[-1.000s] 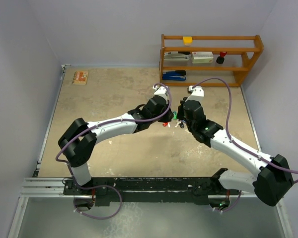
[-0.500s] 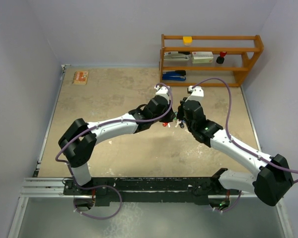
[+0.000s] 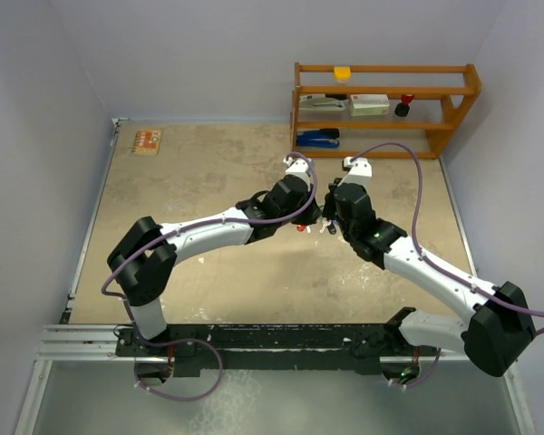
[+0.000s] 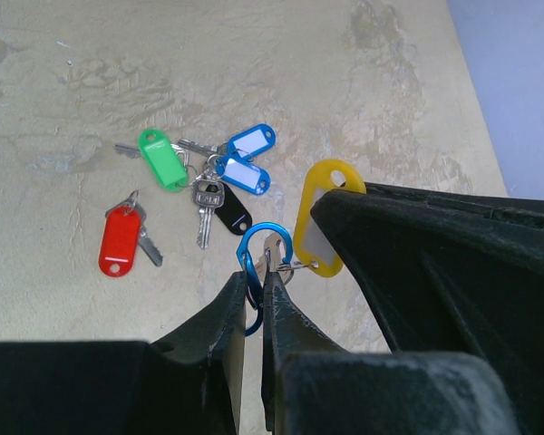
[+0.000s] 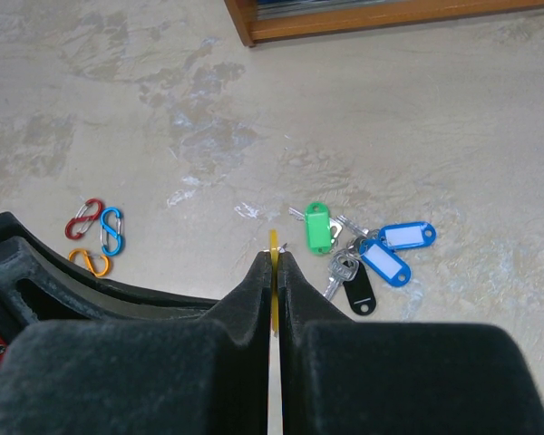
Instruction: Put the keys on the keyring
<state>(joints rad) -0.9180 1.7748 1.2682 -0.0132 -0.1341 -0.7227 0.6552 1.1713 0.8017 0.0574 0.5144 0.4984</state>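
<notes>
Where the two wrists crowd together, top view: the fingertips and whatever they hold are hidden under the arms; only a red speck, some silvery bits and a dark tag of the keys (image 3: 301,227) show on the worktop (image 3: 208,172).
Left gripper (image 4: 257,276): closed to a narrow gap, pinching the lower part of the keyring (image 4: 254,231), a blue carabiner-style clip; its bottom curve is cut off behind the fingers.
Right gripper (image 5: 274,258): clamped tight on the yellow tag (image 5: 274,243), seen edge-on as a thin strip in its own camera.
Yellow tag, left wrist view (image 4: 315,222): raised just beside the keyring, one corner buried in the right gripper (image 4: 435,272); a small wire ring at its foot touches or overlaps the clip, which one is unclear. No key blade can be made out on it.
Keys on the worktop: a red-tagged key (image 4: 120,240) lies apart; green (image 4: 163,160), two blue (image 4: 245,175) and black (image 4: 228,213) tags lie bunched, blades overlapping.
Change over the last second: the left wrist has edged toward the right gripper; a green speck once visible between them is now covered.
Surroundings: three small clips (image 5: 111,231), red, blue and orange, lie well apart from the keys; a wooden shelf (image 3: 385,104) with a blue stapler (image 3: 317,138) stands at the back.
</notes>
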